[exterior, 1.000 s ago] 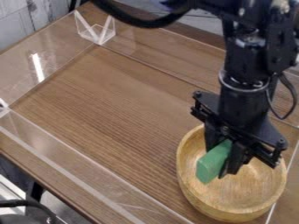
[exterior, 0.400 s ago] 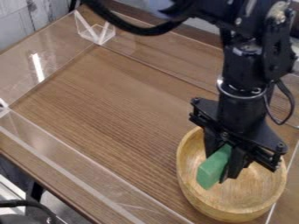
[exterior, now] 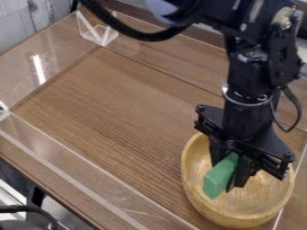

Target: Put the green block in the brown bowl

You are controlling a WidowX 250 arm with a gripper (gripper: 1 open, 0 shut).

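The brown bowl (exterior: 204, 207) sits at the lower right of the wooden table, round and light-brown with a thick rim. My black gripper (exterior: 231, 171) points straight down into its hollow and is shut on the green block (exterior: 220, 178). The block hangs tilted between the fingers, its lower end close to the bowl's floor; I cannot tell whether it touches. The arm rises from the bowl toward the top right.
A clear plastic wall (exterior: 66, 171) runs along the table's left and front edges. A small clear stand (exterior: 96, 31) sits at the far left corner. Bare wooden tabletop (exterior: 120, 99) stretches left of the bowl.
The gripper with the green block has sunk slightly deeper into the bowl; the grip is unchanged.
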